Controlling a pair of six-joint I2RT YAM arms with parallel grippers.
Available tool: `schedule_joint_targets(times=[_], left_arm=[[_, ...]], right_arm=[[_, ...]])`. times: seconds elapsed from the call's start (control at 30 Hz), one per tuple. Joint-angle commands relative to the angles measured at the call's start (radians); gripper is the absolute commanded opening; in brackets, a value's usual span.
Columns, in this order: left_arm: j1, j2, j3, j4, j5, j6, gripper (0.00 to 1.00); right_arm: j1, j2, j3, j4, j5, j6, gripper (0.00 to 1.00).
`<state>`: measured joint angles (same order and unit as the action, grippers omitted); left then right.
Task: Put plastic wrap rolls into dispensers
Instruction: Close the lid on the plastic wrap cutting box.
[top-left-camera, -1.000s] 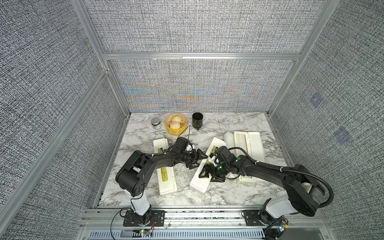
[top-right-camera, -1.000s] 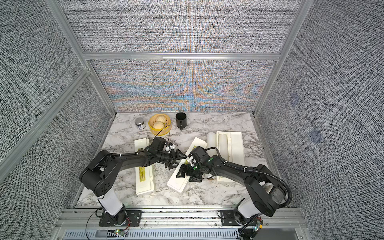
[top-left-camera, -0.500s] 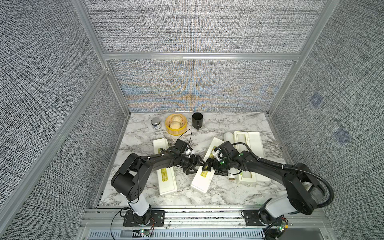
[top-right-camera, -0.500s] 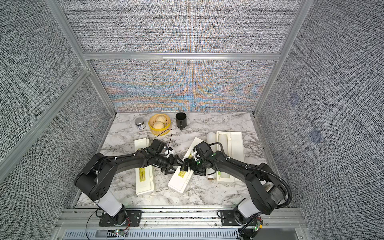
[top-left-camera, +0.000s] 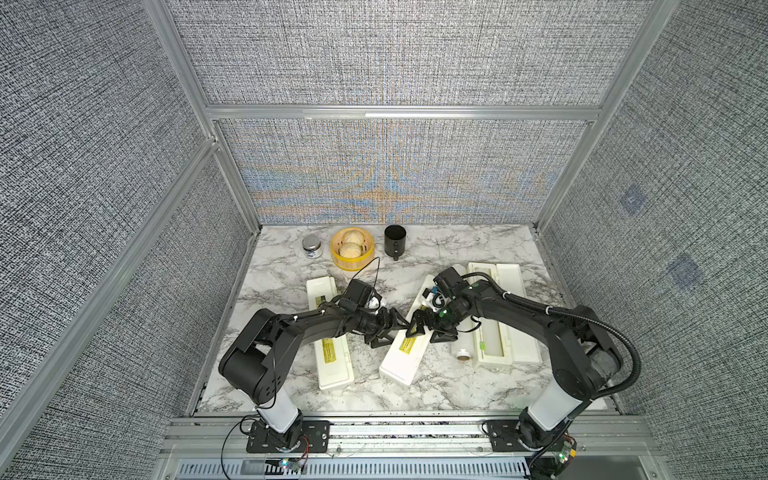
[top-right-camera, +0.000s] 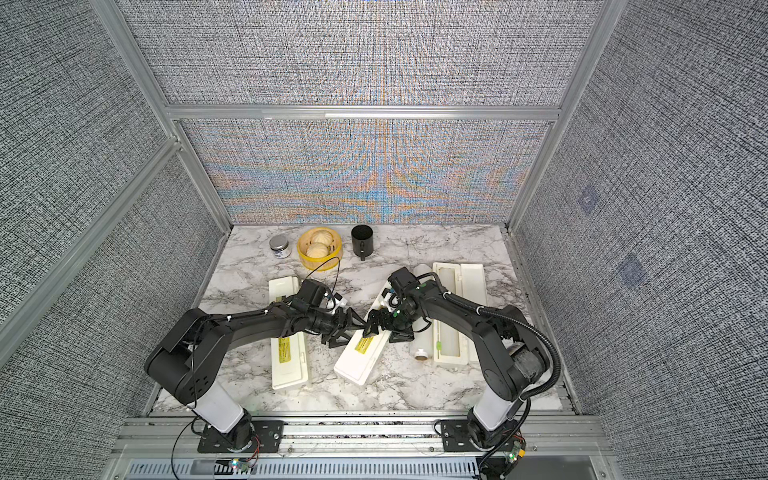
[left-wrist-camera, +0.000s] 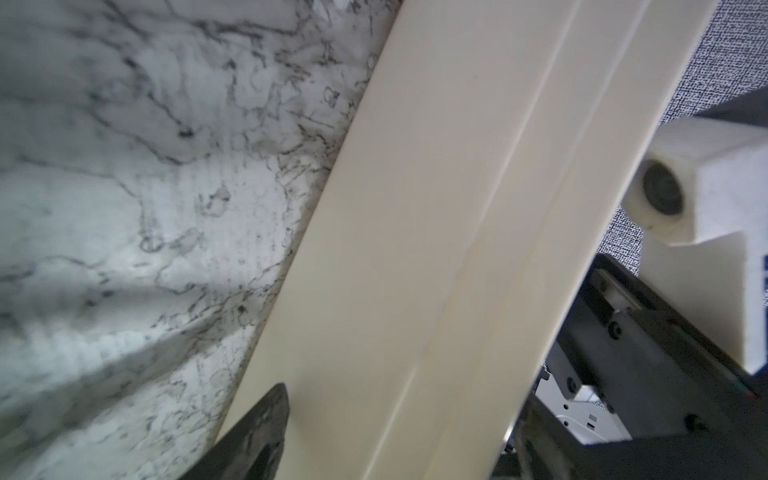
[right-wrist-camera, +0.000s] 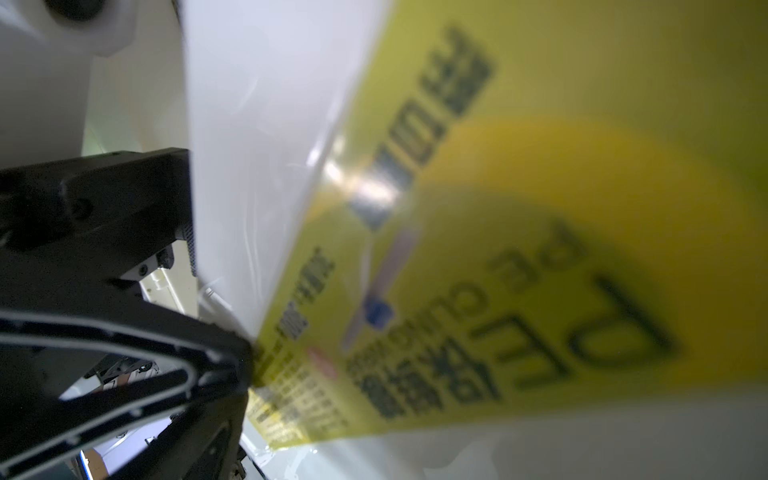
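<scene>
Both grippers have shifted a little in the last second. The right gripper (top-left-camera: 423, 335) has drawn back off the lower half of the middle dispenser (top-left-camera: 400, 362), so its yellow label (top-left-camera: 406, 344) now shows. The left gripper (top-left-camera: 390, 332) has slid toward the front beside that box. The two now face each other nearly tip to tip over it. The right one's jaws stand wide apart with nothing clamped that I can make out. In the right wrist view one fingertip (right-wrist-camera: 232, 361) touches the label's edge and the other finger is hidden. The left one's jaws are spread too and grip nothing, with one finger (left-wrist-camera: 266, 428) lying against the box's cream side wall in the left wrist view. That dispenser lies slantwise mid-way across the marble table (top-left-camera: 419, 257) and looks closed from above. The left dispenser (top-left-camera: 336, 368), also closed, lies partly under the left arm. To the right the open dispenser (top-left-camera: 514, 291) has its lid thrown back. One plastic wrap roll (top-left-camera: 464, 345) rests on the table snug along its side, outside the box, with a cardboard core end toward the front. Along the back stand a small jar (top-left-camera: 311, 247), a bamboo steamer (top-left-camera: 353, 262) holding two buns (top-left-camera: 351, 249), and a black cup (top-left-camera: 395, 241).
</scene>
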<state>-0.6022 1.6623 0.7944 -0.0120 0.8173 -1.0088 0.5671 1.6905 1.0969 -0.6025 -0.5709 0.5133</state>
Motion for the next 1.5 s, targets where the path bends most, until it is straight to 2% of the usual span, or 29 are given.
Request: schedule_joint_targets(times=[0.0,0.23,0.47,0.8,1.0,1.23,1.47], left_arm=[[-0.015,-0.015,-0.011,-0.101,0.164,0.042,0.81],[-0.015,-0.028,-0.024,-0.102,0.179,0.047,0.81],[-0.019,-0.033,-0.018,-0.103,0.202,0.053,0.81],[-0.033,-0.036,-0.014,-0.092,0.182,0.042,0.81],[-0.033,-0.032,-0.007,-0.099,0.152,0.038,0.81],[-0.036,-0.018,0.038,-0.077,0.164,0.025,0.81],[-0.038,-0.016,0.055,-0.195,0.119,0.102,0.81]], right_arm=[[-0.009,0.013,0.021,0.203,0.227,0.064,0.95],[0.005,-0.067,-0.045,0.129,0.442,0.133,0.97],[0.005,-0.128,-0.132,0.243,0.577,0.173,0.98],[-0.003,0.009,-0.052,0.333,0.46,0.129,0.97],[-0.004,0.019,-0.044,0.379,0.372,0.124,0.98],[-0.001,0.065,0.044,0.368,0.245,0.098,0.98],[0.007,0.068,0.088,0.294,0.264,0.069,0.99]])
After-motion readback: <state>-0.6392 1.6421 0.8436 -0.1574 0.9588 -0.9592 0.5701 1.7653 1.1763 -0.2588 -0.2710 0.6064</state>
